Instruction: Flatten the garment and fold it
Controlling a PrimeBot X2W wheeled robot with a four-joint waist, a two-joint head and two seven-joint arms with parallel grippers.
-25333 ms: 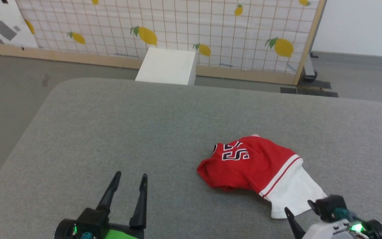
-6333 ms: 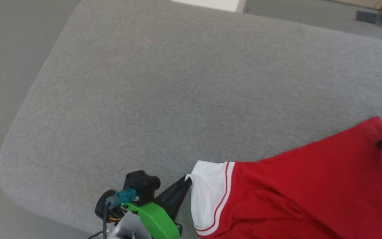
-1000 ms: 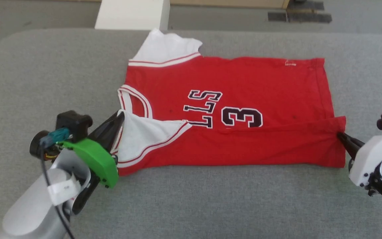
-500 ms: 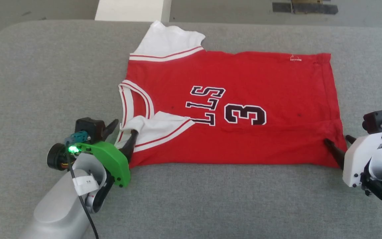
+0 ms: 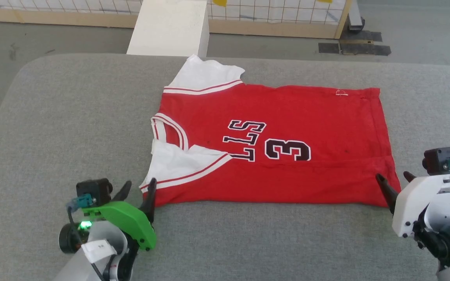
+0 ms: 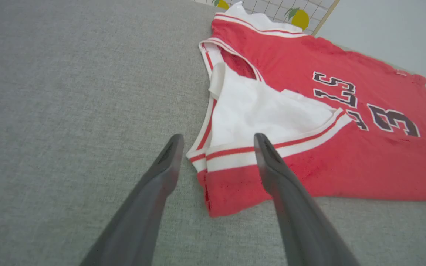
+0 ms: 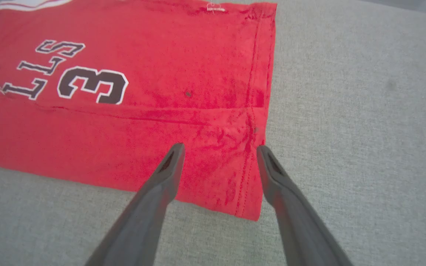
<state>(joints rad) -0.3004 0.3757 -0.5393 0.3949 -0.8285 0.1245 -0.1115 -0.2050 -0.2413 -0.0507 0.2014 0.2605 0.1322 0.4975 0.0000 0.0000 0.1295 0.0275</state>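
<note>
The shirt (image 5: 307, 109) lies spread on a grey padded table (image 5: 72, 117), slightly right of the middle. Its neck points to the robot's left and its hem to the right. The long edge nearest the robot is folded over onto the front, covering part of the black lettering beside the number 3 (image 5: 287, 150). The near sleeve (image 5: 178, 162) lies folded onto the chest, white with striped trim. The far sleeve (image 5: 205, 74) sticks out flat at the far side.

The left gripper (image 5: 138, 192) sits at the shirt's near shoulder corner with its fingers spread wide and nothing between them. One finger is over bare table, the other over the sleeve trim. The right gripper (image 5: 393, 178) is at the near hem corner, also spread wide and empty, one finger above the red cloth and one at the hem edge.

Beyond the table stand a white box (image 5: 170, 27) and a gridded screen (image 5: 279, 8).
</note>
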